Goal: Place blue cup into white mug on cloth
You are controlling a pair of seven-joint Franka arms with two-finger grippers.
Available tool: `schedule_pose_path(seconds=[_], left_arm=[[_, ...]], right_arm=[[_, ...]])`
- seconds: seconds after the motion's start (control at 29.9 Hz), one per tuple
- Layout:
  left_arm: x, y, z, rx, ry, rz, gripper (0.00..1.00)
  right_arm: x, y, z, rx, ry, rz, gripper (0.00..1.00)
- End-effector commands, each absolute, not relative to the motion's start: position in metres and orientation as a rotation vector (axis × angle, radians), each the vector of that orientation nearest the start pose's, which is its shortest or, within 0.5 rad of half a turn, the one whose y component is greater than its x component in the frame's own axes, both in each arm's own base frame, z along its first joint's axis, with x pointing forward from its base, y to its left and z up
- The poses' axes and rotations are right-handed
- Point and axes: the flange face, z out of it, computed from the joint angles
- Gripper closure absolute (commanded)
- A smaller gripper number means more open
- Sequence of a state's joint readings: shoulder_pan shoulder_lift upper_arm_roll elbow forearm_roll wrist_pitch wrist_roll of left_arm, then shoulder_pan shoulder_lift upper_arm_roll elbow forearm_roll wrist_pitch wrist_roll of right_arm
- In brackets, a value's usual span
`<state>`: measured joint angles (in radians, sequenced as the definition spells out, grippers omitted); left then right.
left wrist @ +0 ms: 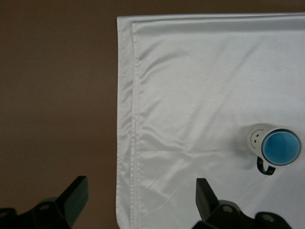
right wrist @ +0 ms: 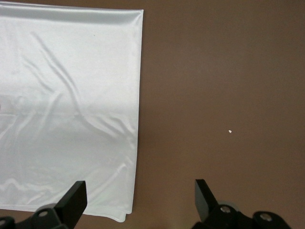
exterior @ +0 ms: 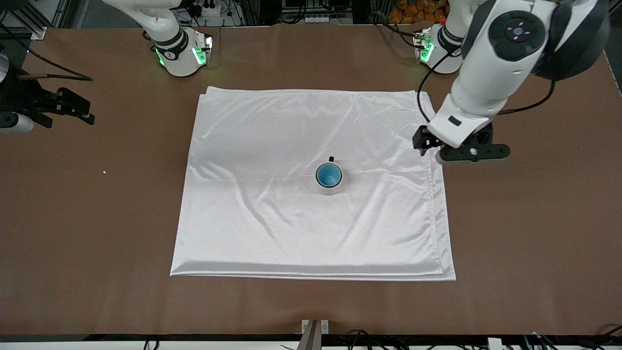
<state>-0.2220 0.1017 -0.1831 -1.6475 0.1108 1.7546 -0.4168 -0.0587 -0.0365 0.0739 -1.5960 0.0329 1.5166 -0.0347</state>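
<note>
The blue cup (exterior: 329, 175) sits upright inside the white mug (exterior: 330, 188), which stands near the middle of the white cloth (exterior: 272, 228). The mug's black handle points toward the robots' bases. In the left wrist view the cup (left wrist: 281, 148) shows in the mug (left wrist: 255, 141), with the smiley face on the mug's side. My left gripper (exterior: 474, 153) hangs open and empty over the cloth's edge (left wrist: 126, 119) at the left arm's end. My right gripper (exterior: 73, 107) is open and empty over bare table past the cloth's edge (right wrist: 136, 143) at the right arm's end.
The brown table (exterior: 534, 218) surrounds the cloth on all sides. A tiny white speck (exterior: 104, 171) lies on the table near the right gripper and shows in the right wrist view (right wrist: 230, 131). A small bracket (exterior: 313, 333) sits at the table's front edge.
</note>
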Motion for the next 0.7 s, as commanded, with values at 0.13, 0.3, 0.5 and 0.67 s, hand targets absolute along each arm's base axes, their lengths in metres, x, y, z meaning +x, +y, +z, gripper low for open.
schedule_pose_path(seconds=[0.13, 0.3, 0.5, 0.67], left_arm=[[0.543, -0.165, 0.572, -3.132, 0.062, 0.010, 0.00], [0.546, -0.146, 0.586, -3.159, 0.077, -0.006, 0.00], [0.547, -0.126, 0.608, -3.173, 0.076, -0.010, 0.00], [0.548, -0.116, 0.626, -3.175, 0.053, -0.044, 0.00]], right_arm=[[0.537, 0.032, 0.632, -3.161, -0.161, 0.080, 0.00], [0.537, 0.032, 0.632, -3.159, -0.161, 0.080, 0.00], [0.537, 0.031, 0.632, -3.159, -0.161, 0.080, 0.00], [0.537, 0.026, 0.632, -3.159, -0.151, 0.080, 0.00]])
